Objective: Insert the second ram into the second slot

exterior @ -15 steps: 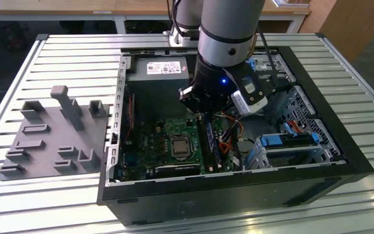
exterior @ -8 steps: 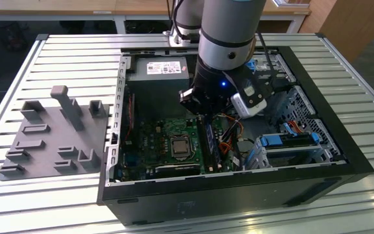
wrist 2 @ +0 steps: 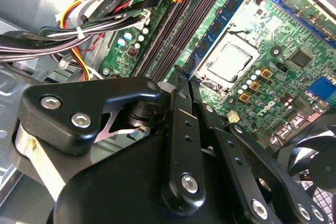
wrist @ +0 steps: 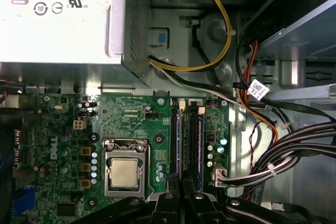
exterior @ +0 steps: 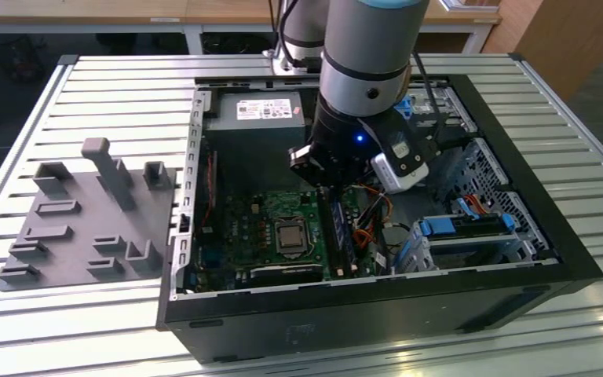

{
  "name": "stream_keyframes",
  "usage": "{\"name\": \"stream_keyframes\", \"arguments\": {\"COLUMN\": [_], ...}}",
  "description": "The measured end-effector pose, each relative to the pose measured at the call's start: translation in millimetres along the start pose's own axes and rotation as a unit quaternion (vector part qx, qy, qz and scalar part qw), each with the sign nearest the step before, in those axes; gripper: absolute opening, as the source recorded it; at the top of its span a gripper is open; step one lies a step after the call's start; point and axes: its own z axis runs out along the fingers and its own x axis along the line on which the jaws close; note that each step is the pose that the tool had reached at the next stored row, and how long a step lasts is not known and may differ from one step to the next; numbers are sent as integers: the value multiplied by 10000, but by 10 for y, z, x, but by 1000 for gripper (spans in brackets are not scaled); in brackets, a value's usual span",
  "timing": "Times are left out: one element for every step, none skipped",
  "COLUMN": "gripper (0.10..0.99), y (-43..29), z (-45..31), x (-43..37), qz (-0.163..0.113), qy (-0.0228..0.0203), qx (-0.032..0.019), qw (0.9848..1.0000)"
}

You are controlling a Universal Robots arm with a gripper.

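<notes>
At the exterior view's left I see a grey plastic fixture plate (exterior: 76, 216). Next comes the open black metal computer case (exterior: 385, 314) with its green motherboard (exterior: 249, 228) and square silver processor socket (exterior: 291, 236). Just beyond the socket, my black two-fingered gripper (exterior: 328, 187), fingers pressed together, hangs over the second ram (exterior: 341, 236), a thin blue circuit stick standing in its slot.

Green motherboard (wrist: 131, 116), thin blue ram stick (wrist: 179, 145), black end effector (wrist: 181, 184), black metal computer case (exterior: 385, 314), silver-grey ribbed desk (exterior: 103, 86).
</notes>
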Motion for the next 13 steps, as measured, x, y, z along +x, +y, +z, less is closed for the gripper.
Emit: {"name": "stream_keyframes", "arguments": {"gripper": [137,137,137,137,137,137,137,137,137,137,137,137,137], "y": [0,0,-1,-1,-1,-1,-2,-2,-2,-2,-3,-3,-3], "z": [5,11,18,24,31,37,42,48,54,60,66,72,77], "x": [0,0,0,-1,-1,-1,-1,-1,-1,-1,-1,-1,-1], "qz": [1,1,1,2,5,9,13,17,20,22,23,23,24], "qy": [0,0,0,0,0,0,0,-1,-1,-1,-1,-1,-1], "qx": [0,0,1,2,2,3,3,3,4,4,4,4,4], "qw": [10000,10000,10000,10000,10000,10000,10000,10000,10000,10000,10000,10000,10000]}}
